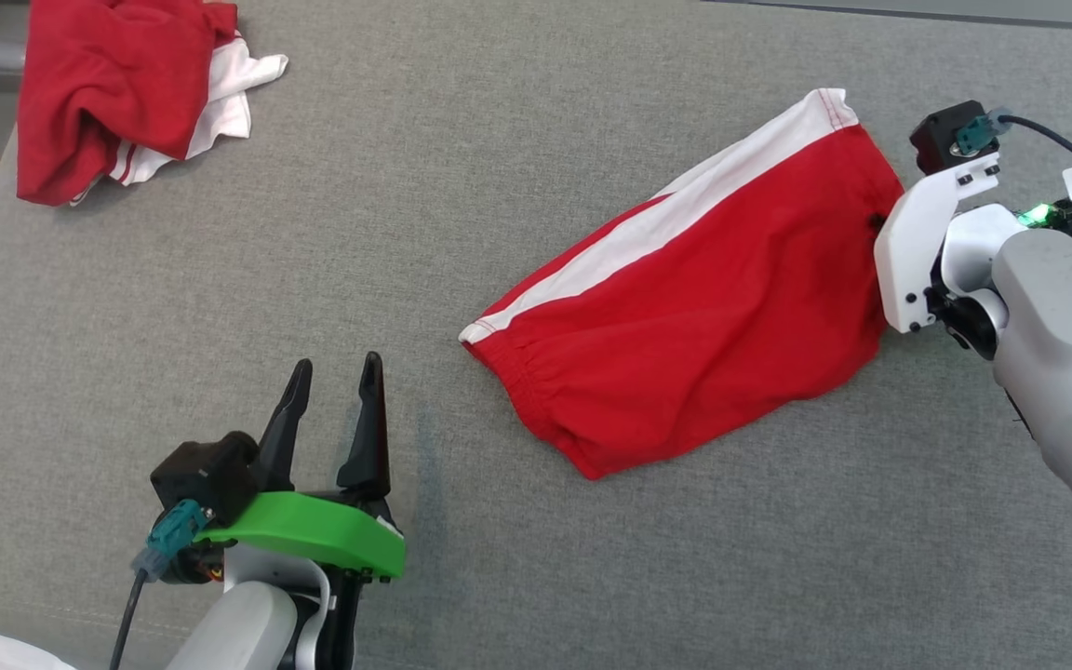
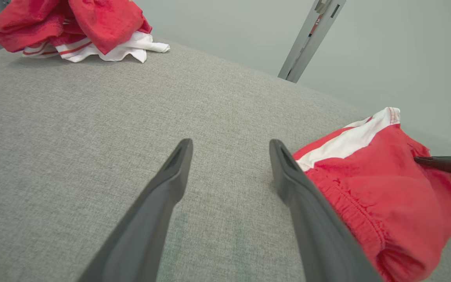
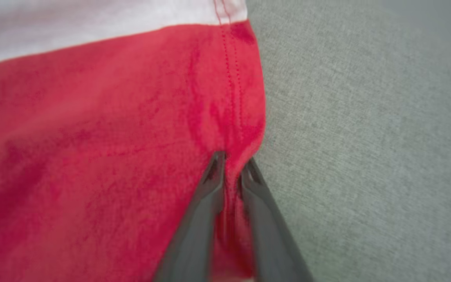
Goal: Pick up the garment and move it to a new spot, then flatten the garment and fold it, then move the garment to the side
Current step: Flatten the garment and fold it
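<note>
Nearest the robot, the left gripper [image 1: 337, 363] is hovering with its fingers spread apart and holding nothing. It is sitting to the near left of the garment [image 1: 703, 307], clear of the elastic waistband end. The garment, red shorts with a white side stripe, is lying on the grey padded table [image 1: 462, 186], looking doubled over and fairly smooth, though a little puffy. At the garment's far right edge, the right gripper [image 3: 233, 161] is pinching a ridge of red cloth beside the stitched hem, its fingers drawn nearly together on the fabric. Well beyond the garment, to its far left, a crumpled red-and-white pile [image 1: 117, 84] is sitting near the table's corner. Flattening and folding are looking largely done. Moving the garment aside is apparently what is remaining, and it is not yet lifting off the table.
</note>
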